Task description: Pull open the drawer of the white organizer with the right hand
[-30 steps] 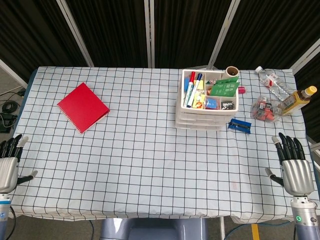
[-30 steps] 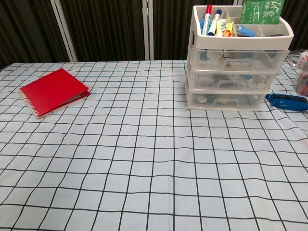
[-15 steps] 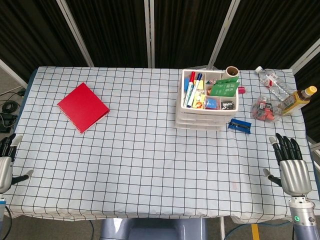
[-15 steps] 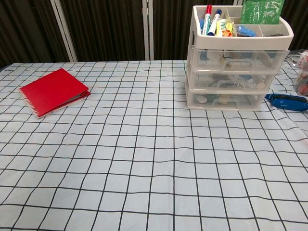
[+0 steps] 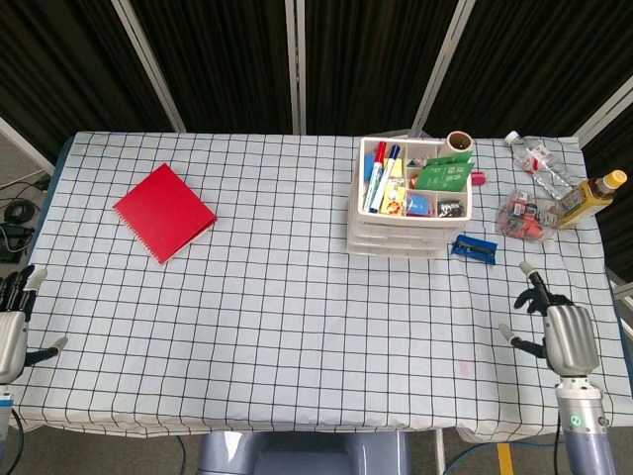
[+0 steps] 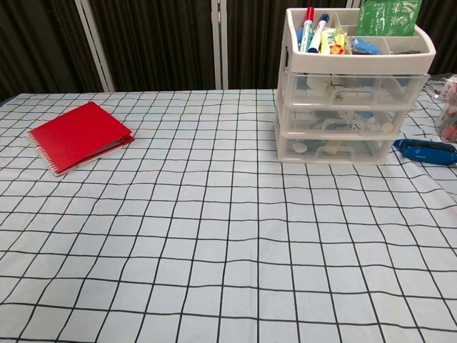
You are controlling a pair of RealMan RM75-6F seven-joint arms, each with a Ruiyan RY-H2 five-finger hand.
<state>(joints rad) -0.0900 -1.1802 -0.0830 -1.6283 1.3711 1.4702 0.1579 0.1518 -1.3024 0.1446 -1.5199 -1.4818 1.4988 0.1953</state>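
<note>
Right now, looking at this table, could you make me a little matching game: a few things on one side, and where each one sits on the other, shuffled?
Things:
1. red notebook
2. white organizer
3. blue packet
4. right hand

Places:
A. at the near right edge of the table, holding nothing
B. flat on the cloth just right of the organizer's base
C. alone on the far left part of the cloth
D. right of centre toward the back, drawers all shut, pens in its top tray

Pairs: 1-C, 2-D, 3-B, 4-A
</note>
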